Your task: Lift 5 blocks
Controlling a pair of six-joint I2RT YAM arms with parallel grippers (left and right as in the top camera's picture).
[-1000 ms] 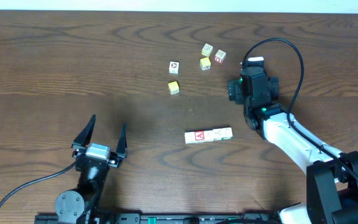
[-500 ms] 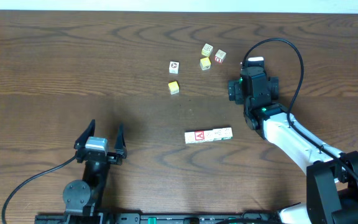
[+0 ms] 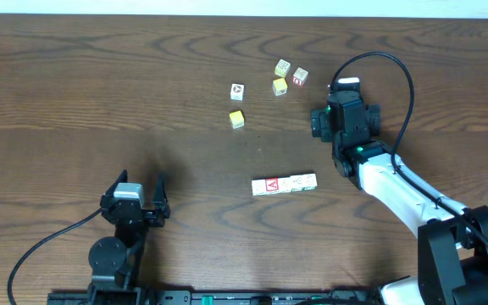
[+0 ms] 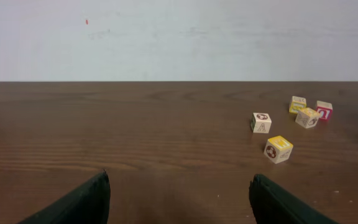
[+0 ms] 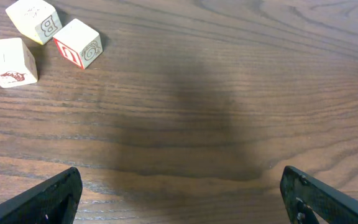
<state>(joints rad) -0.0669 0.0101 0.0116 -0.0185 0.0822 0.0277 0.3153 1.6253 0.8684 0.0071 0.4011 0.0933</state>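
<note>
The table (image 3: pixel 100 85) is marked by dark brown wood grain. The near row of blocks (image 3: pixel 284 184) is coloured cream, with a red picture at its left end. A red-sided block (image 5: pixel 76 42) is seen far right. Two cubes (image 3: pixel 237 119) are coloured yellow.

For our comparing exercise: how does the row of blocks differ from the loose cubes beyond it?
The row is blocks packed end to end in a line; the loose cubes lie scattered at odd angles. The row shows white and red tops; two loose cubes are yellow-topped. Both rest on the table.
</note>
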